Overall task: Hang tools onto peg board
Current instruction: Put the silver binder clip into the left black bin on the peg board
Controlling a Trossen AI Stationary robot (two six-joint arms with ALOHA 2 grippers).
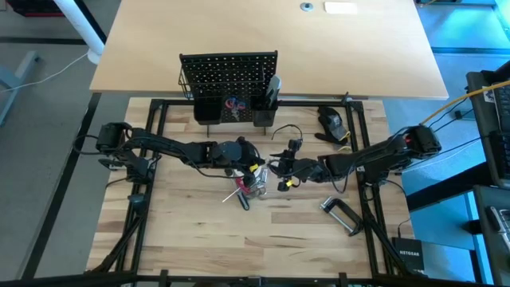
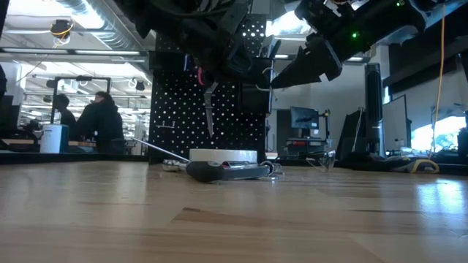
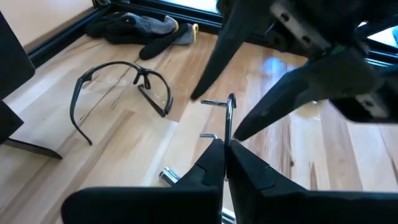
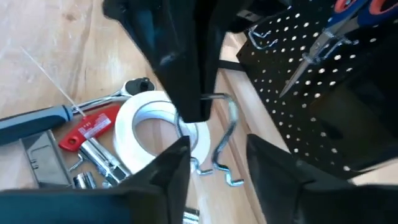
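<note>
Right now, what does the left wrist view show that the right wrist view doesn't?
Only the left wrist view: safety glasses lying on the wood, and dark gloves by the table frame beyond them.

Only the right wrist view: the white tape roll, a red-tagged tool, small metal bits, and the peg board with scissors hanging on it.

Both: the bent metal hook, shut in the left pincer, with the right pincer open around it.

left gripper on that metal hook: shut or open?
Shut on it. The left gripper has both fingers pressed together around the metal hook in its wrist view.
</note>
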